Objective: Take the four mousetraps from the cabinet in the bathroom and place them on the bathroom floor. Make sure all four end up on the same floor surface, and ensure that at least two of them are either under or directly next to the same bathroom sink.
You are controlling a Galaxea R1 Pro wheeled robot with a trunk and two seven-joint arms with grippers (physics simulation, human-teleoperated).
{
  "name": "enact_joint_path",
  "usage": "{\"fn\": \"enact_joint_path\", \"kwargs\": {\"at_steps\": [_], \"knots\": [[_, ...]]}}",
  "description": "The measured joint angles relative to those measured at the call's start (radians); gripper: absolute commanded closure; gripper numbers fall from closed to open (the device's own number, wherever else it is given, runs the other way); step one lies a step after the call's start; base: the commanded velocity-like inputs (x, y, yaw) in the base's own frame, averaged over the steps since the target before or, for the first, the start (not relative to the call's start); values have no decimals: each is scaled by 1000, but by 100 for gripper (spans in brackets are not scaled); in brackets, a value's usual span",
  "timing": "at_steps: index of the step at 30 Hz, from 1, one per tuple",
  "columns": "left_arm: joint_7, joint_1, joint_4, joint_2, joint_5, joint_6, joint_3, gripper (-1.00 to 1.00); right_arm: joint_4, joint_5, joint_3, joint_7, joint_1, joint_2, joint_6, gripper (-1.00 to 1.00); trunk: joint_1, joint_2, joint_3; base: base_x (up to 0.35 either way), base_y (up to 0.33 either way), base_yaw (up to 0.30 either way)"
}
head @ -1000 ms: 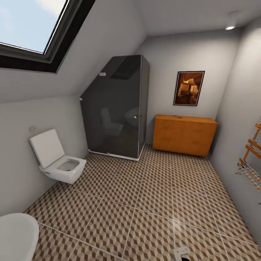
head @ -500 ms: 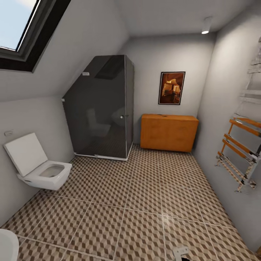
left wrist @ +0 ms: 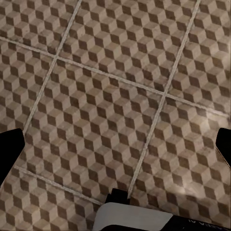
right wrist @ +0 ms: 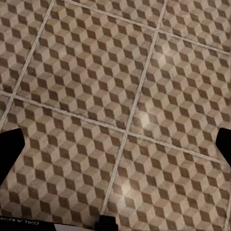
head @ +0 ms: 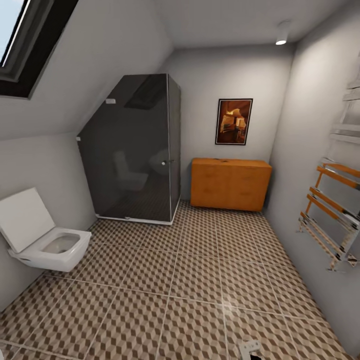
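Above the bathroom floor, both end effectors point down, fingertips spread.

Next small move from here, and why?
Probably drive the base straight ahead over the bathroom floor toward the cabinet: it stands closed against the far wall, well beyond arm reach, and both wrist views look down on bare tiles.

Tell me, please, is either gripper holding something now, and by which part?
Nothing is held. In both wrist views the dark fingers stand wide apart at the picture edges, with only the tiled floor between them. The cabinet stands far off.
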Motion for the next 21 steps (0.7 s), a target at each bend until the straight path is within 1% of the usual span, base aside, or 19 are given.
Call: {"fn": "enact_joint_path", "kwargs": {"at_steps": [7, 13, 21], "knots": [[0, 0, 0, 0, 0, 1, 0, -100, 0, 0, 0, 0, 0, 0, 0, -100, 0, 0, 0, 327, 0, -9], [1, 0, 0, 0, 0, 1, 0, -100, 0, 0, 0, 0, 0, 0, 0, -100, 0, 0, 0, 328, 0, -159], [1, 0, 0, 0, 0, 2, 0, -100, 0, 0, 0, 0, 0, 0, 0, -100, 0, 0, 0, 327, 0, -40]]}}
